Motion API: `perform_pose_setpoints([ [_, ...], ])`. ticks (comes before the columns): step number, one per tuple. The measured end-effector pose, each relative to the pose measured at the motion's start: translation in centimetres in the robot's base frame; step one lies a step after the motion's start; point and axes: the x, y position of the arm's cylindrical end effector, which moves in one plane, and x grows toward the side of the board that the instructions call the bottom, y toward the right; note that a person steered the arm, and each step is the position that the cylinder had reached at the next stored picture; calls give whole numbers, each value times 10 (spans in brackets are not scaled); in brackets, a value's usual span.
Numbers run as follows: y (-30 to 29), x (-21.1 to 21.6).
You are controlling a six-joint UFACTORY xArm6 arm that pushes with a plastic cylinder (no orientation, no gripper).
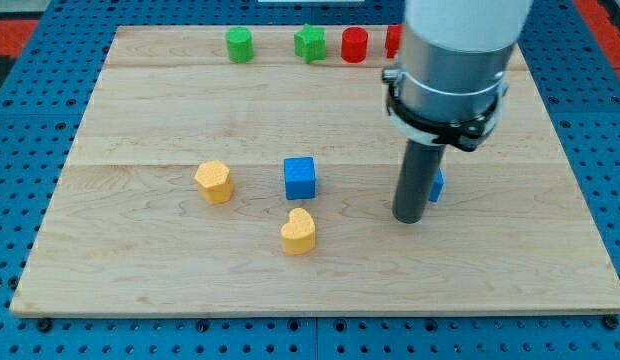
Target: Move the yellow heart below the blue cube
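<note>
The yellow heart lies on the wooden board just below the blue cube, with a small gap between them. My tip rests on the board to the right of both, about a hundred pixels from the heart and touching neither. A second blue block is mostly hidden behind the rod, so its shape cannot be made out.
A yellow hexagonal block sits to the left of the blue cube. Along the board's top edge are a green cylinder, a green star-like block, a red cylinder and another red block, partly hidden by the arm.
</note>
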Motion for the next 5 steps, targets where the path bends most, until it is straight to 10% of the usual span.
perform_pose_setpoints([
  [3, 82, -9],
  [5, 3, -21],
])
